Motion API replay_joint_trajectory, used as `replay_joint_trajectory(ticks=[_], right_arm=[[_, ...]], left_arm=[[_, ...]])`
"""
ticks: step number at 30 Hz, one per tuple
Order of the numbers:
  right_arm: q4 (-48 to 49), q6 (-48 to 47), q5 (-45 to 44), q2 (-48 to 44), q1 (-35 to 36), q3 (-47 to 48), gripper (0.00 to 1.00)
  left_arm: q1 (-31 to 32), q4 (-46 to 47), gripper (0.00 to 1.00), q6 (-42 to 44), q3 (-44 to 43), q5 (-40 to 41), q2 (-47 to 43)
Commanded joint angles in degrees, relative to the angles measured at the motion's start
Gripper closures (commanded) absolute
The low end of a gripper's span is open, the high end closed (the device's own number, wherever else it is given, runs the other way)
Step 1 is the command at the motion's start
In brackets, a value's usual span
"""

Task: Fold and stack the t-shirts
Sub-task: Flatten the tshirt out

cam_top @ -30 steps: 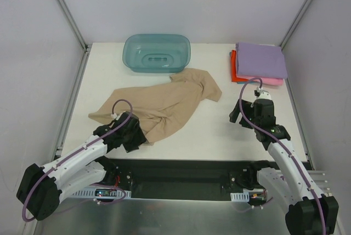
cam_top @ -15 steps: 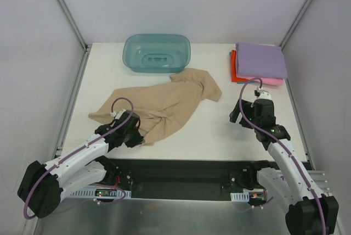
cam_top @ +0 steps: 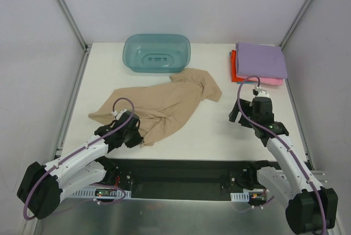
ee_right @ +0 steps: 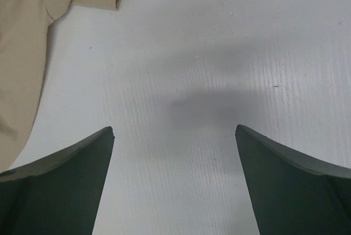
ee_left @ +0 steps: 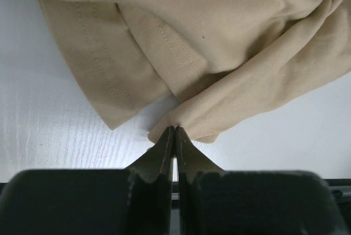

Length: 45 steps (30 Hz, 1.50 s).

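We see the tan t-shirt [cam_top: 164, 106] lying crumpled and unfolded on the white table [cam_top: 219, 133], stretched slantwise from the near left towards the middle, its far end just short of the teal tub [cam_top: 157, 52] at the back edge; the left gripper [ee_left: 174, 132] sits low at the shirt's near edge, its jaws pressed together on a small fold of the tan cloth, which in the left wrist view is pinched flat between the two fingers while the hem and a sleeve spread out beyond them; the right gripper [ee_right: 174, 130] hovers above bare table on the right side, its jaws spread wide and holding nothing, with only a corner of the tan shirt showing at the upper left of its wrist view; in the far right corner we find the folded shirts in a stack, the lilac t-shirt [cam_top: 262, 60] on top, the pink t-shirt [cam_top: 271, 81] peeping out along the near edge below it, and the red-orange t-shirt [cam_top: 235, 69] showing at the left side; the stack lies well apart from the tan shirt and beyond the right gripper.
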<state>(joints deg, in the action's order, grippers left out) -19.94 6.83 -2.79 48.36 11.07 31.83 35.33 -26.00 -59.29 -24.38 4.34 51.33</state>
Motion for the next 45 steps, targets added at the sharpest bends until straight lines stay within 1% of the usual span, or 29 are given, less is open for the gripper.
replay_joint_trajectory(ticks=[1, 3, 5, 6, 7, 8, 9, 10, 11, 13, 15, 16, 18, 24, 25, 27, 30, 31, 32, 33, 34, 35, 36, 37, 41, 42, 43, 44, 45], right_arm=[[2.4, 0.5, 0.4, 3.0, 0.8, 4.1, 0.03], [3.7, 1.9, 0.8, 5.3, 1.4, 6.1, 0.03], [4.4, 1.8, 0.2, 10.4, 3.3, 8.2, 0.03], [3.1, 1.7, -0.5, 12.8, 4.0, 11.8, 0.03], [1.9, 1.6, -1.5, 18.0, 5.4, 13.8, 0.03], [0.6, 1.9, -5.3, 20.8, 6.1, 16.2, 0.03], [-1.0, 1.8, -6.7, 23.4, 6.8, 18.2, 0.03], [-1.5, 1.7, -7.8, 28.4, 7.8, 21.9, 0.03], [-1.8, 1.7, -9.3, 30.9, 8.2, 23.6, 0.03], [-2.7, 2.2, -9.3, 37.9, 8.5, 28.8, 0.02], [-4.4, 2.7, -8.5, 42.2, 8.5, 32.1, 0.01], [-5.0, 3.7, -8.0, 46.0, 8.5, 33.5, 0.07], [-5.8, 4.9, -7.6, 48.9, 8.6, 36.0, 0.07], [-3.2, 7.6, -4.4, 56.0, 8.7, 37.5, 0.12], [-2.8, 7.6, -4.0, 56.6, 8.8, 37.7, 0.16], [-2.3, 7.8, -3.2, 57.9, 8.9, 38.3, 0.19], [-0.4, 7.9, -1.4, 59.6, 8.9, 38.4, 0.35], [0.3, 7.8, -0.7, 59.7, 9.0, 38.1, 0.48], [1.0, 7.7, 0.5, 59.7, 9.0, 38.0, 0.56], [2.4, 6.8, 1.4, 59.6, 9.0, 38.0, 0.61], [3.3, 6.3, 2.3, 58.9, 9.0, 37.9, 0.77], [4.1, 5.9, 4.7, 58.4, 9.0, 37.8, 0.83], [5.6, 5.0, 5.5, 56.9, 9.0, 37.6, 0.95], [6.0, 4.8, 5.9, 55.9, 9.0, 37.6, 0.99], [5.0, 3.3, 4.6, 47.3, 9.1, 38.2, 0.99], [3.7, 2.9, 4.2, 42.7, 9.0, 38.6, 0.99], [2.9, 2.1, 3.8, 40.1, 9.0, 39.2, 0.99], [1.1, 1.8, 3.1, 37.4, 9.1, 40.4, 0.99], [0.0, 1.3, 3.1, 32.0, 9.1, 41.5, 0.99]], left_arm=[[0.4, -0.5, 1.00, 3.7, -0.5, 0.1, -2.0], [0.4, -1.9, 1.00, 3.8, -1.6, 2.9, -2.2], [0.4, -3.2, 1.00, 3.4, -2.7, 6.5, -1.9], [0.4, -4.1, 1.00, 3.3, -3.6, 7.9, -1.5], [0.4, -4.7, 1.00, 3.2, -4.0, 9.1, -1.3], [0.2, -5.3, 1.00, 3.0, -4.4, 10.4, -1.2], [0.0, -6.4, 1.00, 2.9, -5.5, 13.0, -1.2], [-0.3, -6.6, 1.00, 3.5, -5.8, 13.8, -1.2], [-0.5, -6.8, 1.00, 3.9, -6.2, 14.7, -1.4], [-0.8, -7.3, 1.00, 4.9, -7.4, 16.6, -2.2], [-0.9, -7.4, 1.00, 5.7, -8.0, 18.1, -3.3], [-0.9, -7.4, 1.00, 7.0, -8.1, 18.3, -3.6], [-1.0, -7.5, 1.00, 8.0, -8.5, 18.7, -4.6], [-1.1, -7.6, 1.00, 7.7, -7.2, 19.2, -6.9], [-1.1, -7.6, 1.00, 8.0, -7.2, 19.2, -7.1], [-1.1, -7.6, 1.00, 8.5, -7.3, 19.2, -7.6], [-1.1, -7.6, 1.00, 9.5, -7.7, 19.1, -7.5], [-1.1, -7.7, 1.00, 10.2, -7.8, 19.1, -7.5], [-1.1, -7.7, 1.00, 10.6, -8.0, 19.0, -7.3], [-1.1, -7.8, 1.00, 10.9, -8.3, 18.7, -6.9], [-1.1, -7.9, 1.00, 11.2, -8.7, 18.8, -6.8], [-1.1, -8.0, 1.00, 11.4, -9.0, 18.9, -6.8], [-1.1, -8.3, 1.00, 11.6, -10.2, 19.8, -6.8], [-1.1, -9.1, 1.00, 12.0, -11.0, 20.4, -7.0], [-1.2, -11.8, 1.00, 14.9, -18.4, 24.2, -8.2], [-1.2, -12.6, 1.00, 15.6, -23.1, 25.2, -8.6], [-1.2, -13.2, 1.00, 17.3, -25.6, 27.0, -8.7], [-1.2, -14.2, 1.00, 18.2, -30.8, 27.7, -8.9], [-1.2, -14.4, 1.00, 19.1, -33.5, 28.4, -9.2]])
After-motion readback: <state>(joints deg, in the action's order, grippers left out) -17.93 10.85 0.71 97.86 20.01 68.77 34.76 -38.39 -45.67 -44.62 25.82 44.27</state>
